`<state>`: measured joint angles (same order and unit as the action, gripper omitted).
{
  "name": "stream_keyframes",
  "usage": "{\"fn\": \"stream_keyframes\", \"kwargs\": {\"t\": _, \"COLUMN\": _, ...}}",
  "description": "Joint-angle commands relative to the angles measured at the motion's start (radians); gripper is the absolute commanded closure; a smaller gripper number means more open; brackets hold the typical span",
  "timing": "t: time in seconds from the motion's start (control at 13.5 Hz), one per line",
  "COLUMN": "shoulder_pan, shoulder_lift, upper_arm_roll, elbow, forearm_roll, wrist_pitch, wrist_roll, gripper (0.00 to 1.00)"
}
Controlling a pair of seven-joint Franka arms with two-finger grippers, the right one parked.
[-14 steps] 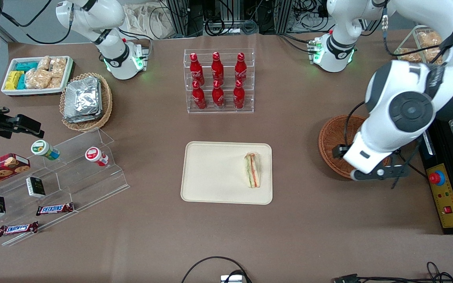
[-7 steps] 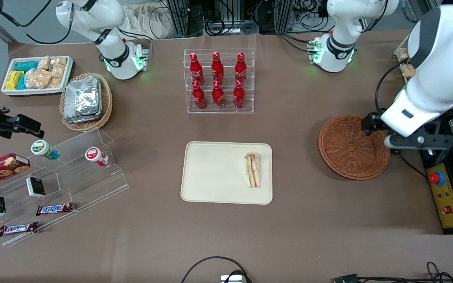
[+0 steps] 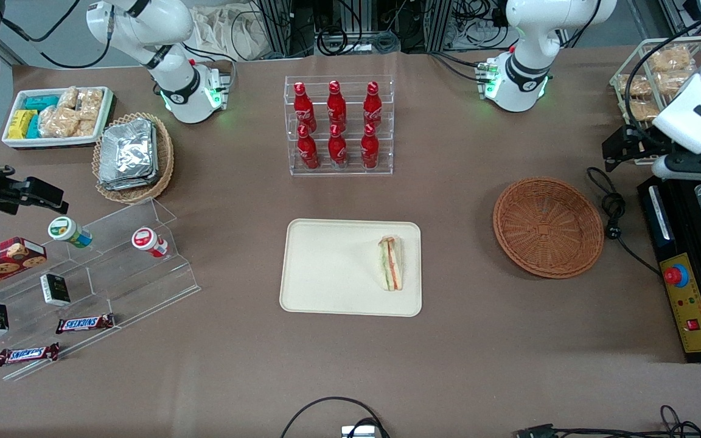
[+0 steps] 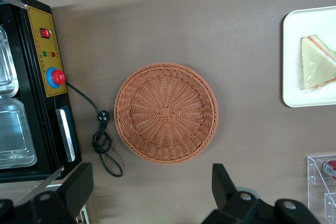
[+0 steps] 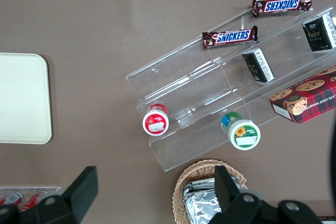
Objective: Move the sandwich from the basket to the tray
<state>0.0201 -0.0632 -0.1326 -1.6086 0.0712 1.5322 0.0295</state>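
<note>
The sandwich (image 3: 390,263) lies on the cream tray (image 3: 326,267), near the tray's edge that faces the basket. It also shows in the left wrist view (image 4: 317,64), on the tray (image 4: 294,77). The reddish-brown wicker basket (image 3: 548,226) is empty; the left wrist view looks straight down into it (image 4: 165,113). My left gripper (image 3: 621,147) hangs high above the table, farther from the front camera than the basket and toward the working arm's end. It is open and empty (image 4: 149,182), with its fingers (image 4: 79,182) wide apart.
A black control box with a red button (image 3: 688,292) and a coiled black cable (image 3: 612,210) lie beside the basket. A wire rack of bread (image 3: 655,79) stands near my gripper. A cola bottle rack (image 3: 338,125) stands mid-table. A tan basket of foil packets (image 3: 133,155) and an acrylic snack stand (image 3: 113,267) are toward the parked arm's end.
My left arm has moved off the basket, away from the front camera and toward the working arm's end. The basket is now fully uncovered. The sandwich has not moved.
</note>
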Motion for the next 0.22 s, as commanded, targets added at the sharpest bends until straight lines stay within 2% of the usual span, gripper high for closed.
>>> {"fn": "stream_keyframes", "kwargs": {"t": 0.0, "shoulder_pan": 0.017, "shoulder_lift": -0.026, "upper_arm_roll": -0.013, "elbow": -0.027, "forearm_roll": -0.016, "wrist_pitch": -0.024, "wrist_roll": 0.012, "gripper": 0.0}}
{"fn": "stream_keyframes", "kwargs": {"t": 0.15, "shoulder_pan": 0.017, "shoulder_lift": -0.012, "upper_arm_roll": -0.016, "elbow": -0.013, "forearm_roll": -0.016, "wrist_pitch": -0.049, "wrist_roll": 0.009, "gripper": 0.0}}
